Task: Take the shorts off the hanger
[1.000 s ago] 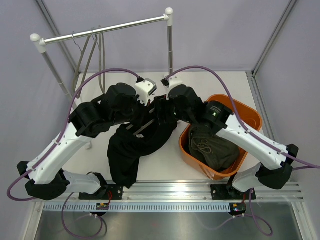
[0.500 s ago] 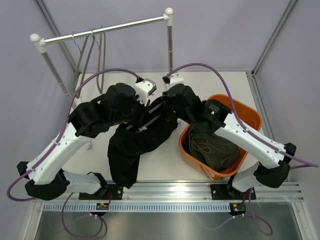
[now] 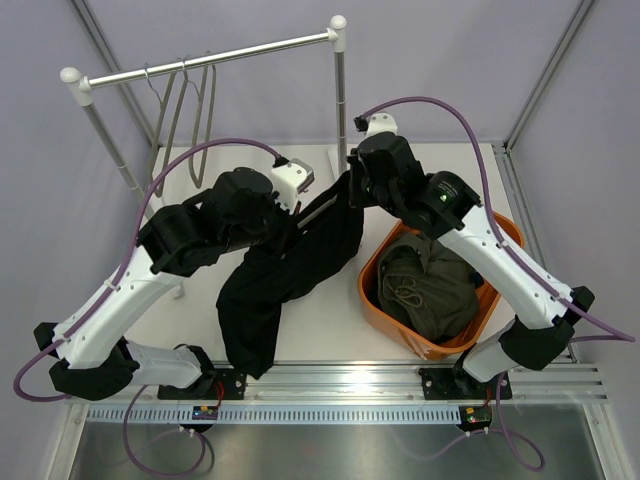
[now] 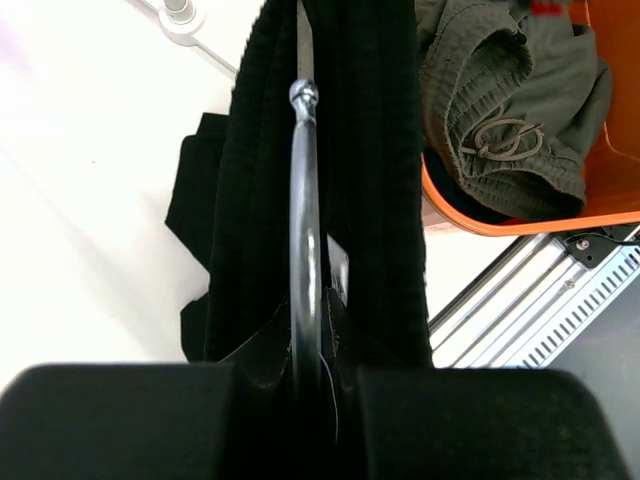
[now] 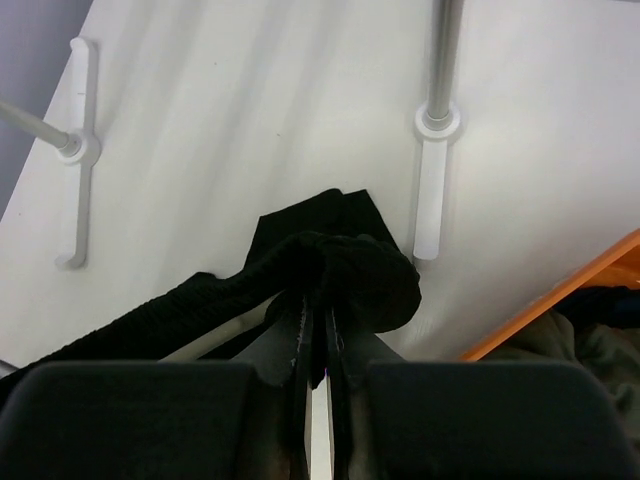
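The black shorts (image 3: 270, 290) hang over a metal hanger (image 4: 305, 220), one leg trailing down to the table. My left gripper (image 3: 290, 218) is shut on the hanger's wire, which runs straight out from between its fingers (image 4: 305, 345). My right gripper (image 3: 352, 190) is raised at the back, shut on a bunched edge of the black shorts (image 5: 350, 275). The fabric stretches from there down to the hanger. Olive-grey shorts with a drawstring (image 3: 425, 290) lie in the orange basket (image 3: 500, 228).
A clothes rail (image 3: 210, 58) stands at the back with bare hangers (image 3: 185, 105) on its left end. Its white feet (image 5: 432, 190) rest on the table just beyond my right gripper. The orange basket sits at the right, under my right arm.
My right gripper has shut on the black shorts and lifted back and to the right, pulling the fabric up along the hanger. The left arm has held still with the hanger.
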You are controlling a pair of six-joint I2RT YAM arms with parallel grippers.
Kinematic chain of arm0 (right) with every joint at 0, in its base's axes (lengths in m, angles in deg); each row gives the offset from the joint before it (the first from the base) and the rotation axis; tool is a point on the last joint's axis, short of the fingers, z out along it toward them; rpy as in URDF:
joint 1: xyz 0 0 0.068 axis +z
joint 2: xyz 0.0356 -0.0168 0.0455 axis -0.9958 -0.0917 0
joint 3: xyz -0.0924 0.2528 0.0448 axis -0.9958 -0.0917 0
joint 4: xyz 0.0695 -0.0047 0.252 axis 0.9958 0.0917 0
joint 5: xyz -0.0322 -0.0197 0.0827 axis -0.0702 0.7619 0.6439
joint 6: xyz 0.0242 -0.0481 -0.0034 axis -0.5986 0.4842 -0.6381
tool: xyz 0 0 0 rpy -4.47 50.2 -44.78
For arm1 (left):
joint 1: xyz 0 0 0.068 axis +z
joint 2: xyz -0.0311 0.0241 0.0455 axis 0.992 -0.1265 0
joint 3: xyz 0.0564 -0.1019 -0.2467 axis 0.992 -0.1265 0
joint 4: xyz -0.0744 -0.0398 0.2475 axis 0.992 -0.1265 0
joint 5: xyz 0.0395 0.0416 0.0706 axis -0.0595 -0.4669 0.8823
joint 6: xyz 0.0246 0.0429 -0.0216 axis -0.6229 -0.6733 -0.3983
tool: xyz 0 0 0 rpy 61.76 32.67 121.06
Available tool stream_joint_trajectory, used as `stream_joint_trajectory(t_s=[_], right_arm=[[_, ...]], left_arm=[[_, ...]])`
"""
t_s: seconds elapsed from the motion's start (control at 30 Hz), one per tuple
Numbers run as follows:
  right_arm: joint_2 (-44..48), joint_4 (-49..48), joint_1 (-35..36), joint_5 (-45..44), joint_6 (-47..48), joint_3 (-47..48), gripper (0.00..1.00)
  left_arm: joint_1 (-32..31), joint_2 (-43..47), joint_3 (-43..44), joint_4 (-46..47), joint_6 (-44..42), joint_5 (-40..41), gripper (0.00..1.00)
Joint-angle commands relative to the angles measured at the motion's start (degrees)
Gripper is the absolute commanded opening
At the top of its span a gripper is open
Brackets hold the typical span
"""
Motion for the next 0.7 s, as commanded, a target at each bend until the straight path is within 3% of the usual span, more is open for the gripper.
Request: stream_joint_trajectory(t_s=[0.0, 0.27, 0.67], right_arm=[[-1.9, 0.4, -4.1, -1.5, 2.2, 3.3, 0.0], [-6.1, 0.1, -9.6, 0.0, 2.6, 4.0, 0.0], [-2.8, -4.8, -12.7, 5.2, 1.7, -4.5, 0.0]], left_arm=[[-0.9, 2.9, 1.2, -0.2, -1.3, -1.6, 0.0], [-0.9, 4.1, 2.2, -0.6, -1.6, -2.1, 0.0], [-0.9, 7.0, 2.8, 0.9, -1.3, -0.8, 0.0]])
